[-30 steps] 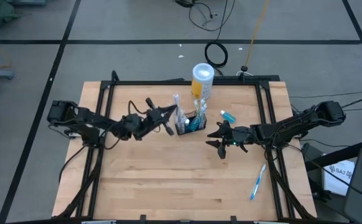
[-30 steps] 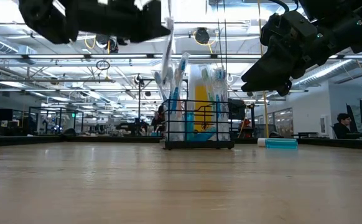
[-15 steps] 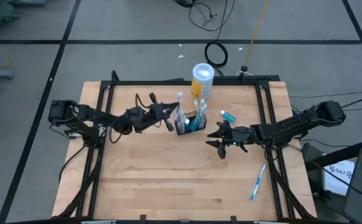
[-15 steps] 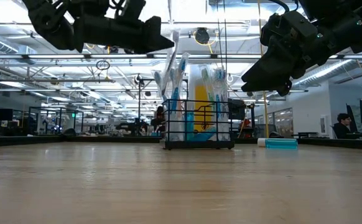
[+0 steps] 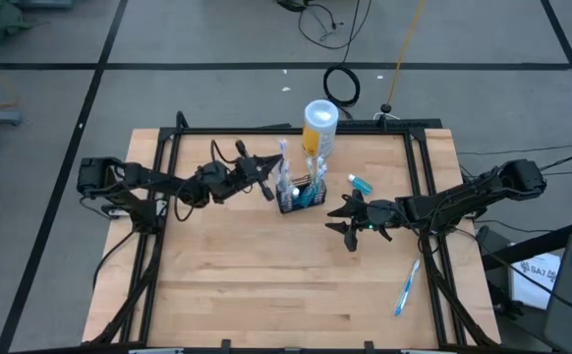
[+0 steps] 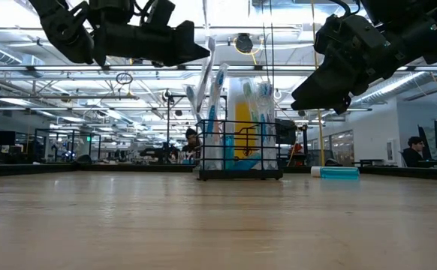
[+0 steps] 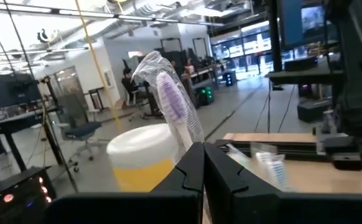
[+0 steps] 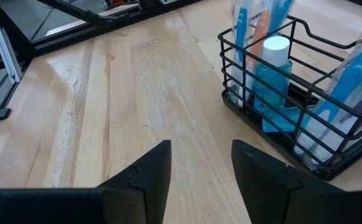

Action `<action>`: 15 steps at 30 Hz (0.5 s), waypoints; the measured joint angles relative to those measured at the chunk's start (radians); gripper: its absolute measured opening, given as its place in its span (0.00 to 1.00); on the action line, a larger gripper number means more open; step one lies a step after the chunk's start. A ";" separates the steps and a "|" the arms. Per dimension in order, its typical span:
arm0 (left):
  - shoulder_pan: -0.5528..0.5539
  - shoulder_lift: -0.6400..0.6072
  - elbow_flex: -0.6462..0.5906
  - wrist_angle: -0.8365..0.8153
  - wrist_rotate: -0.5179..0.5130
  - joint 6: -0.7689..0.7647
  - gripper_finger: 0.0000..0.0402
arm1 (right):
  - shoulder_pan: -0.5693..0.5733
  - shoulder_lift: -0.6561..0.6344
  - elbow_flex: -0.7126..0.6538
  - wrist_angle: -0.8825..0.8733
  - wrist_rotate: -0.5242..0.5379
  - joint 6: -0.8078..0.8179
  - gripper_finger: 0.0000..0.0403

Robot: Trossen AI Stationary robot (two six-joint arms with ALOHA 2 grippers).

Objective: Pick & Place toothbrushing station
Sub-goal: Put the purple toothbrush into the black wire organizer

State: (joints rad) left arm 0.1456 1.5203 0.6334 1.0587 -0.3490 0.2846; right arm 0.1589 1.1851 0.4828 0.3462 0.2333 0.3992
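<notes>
Nearest on the light wooden counter [image 5: 266,285], toward its right edge, lies a blue-and-white toothbrush [image 5: 407,286], flat and well apart from everything else. Farther in, on the right, the right gripper [image 5: 348,224] hovers above the wood with its two dark fingers [image 8: 150,171] apart and nothing between them, pointing toward the basket. A small teal tube [image 5: 360,184] lies just beyond it.

Farther still, near the middle of the far half, stands the toothbrushing station, a small black wire-mesh rectangular basket [image 5: 302,194] with low walls; several brushes and a little blue bottle stand upright in it. From its left side the left gripper [image 5: 270,186] reaches in above the basket, fingers [image 7: 190,171] pressed together on a wrapped toothbrush with purple bristles [image 7: 171,106], held upright. Just behind the basket rises a tall white-and-yellow cylindrical canister [image 5: 319,126].

The basket looks light and stiff, but top-heavy, because the brushes stand tall and loose. I judge that the upper wire of a short wall is the best place to hold, lifting level so nothing tips out.
</notes>
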 joint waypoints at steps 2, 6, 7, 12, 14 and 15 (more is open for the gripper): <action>0.000 0.028 0.000 0.032 0.004 0.004 0.00 | 0.000 0.000 0.000 0.000 0.000 0.000 0.40; 0.000 0.116 0.000 0.148 0.003 0.022 0.00 | 0.000 0.000 0.000 0.000 0.000 0.000 0.40; 0.000 0.138 0.000 0.184 0.002 0.029 0.00 | 0.000 0.000 0.000 0.000 0.000 0.000 0.40; -0.022 0.193 0.000 0.197 -0.037 0.065 0.00 | 0.000 0.000 0.000 0.000 0.000 0.000 0.40; -0.044 0.196 0.000 0.170 -0.085 0.087 0.00 | 0.000 0.000 0.000 0.000 0.000 0.000 0.40; -0.053 0.196 0.000 0.156 -0.105 0.106 0.00 | 0.000 0.000 0.000 0.000 0.000 0.000 0.40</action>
State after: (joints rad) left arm 0.0923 1.7161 0.6334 1.2147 -0.4545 0.3906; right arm 0.1589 1.1851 0.4828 0.3462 0.2333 0.3992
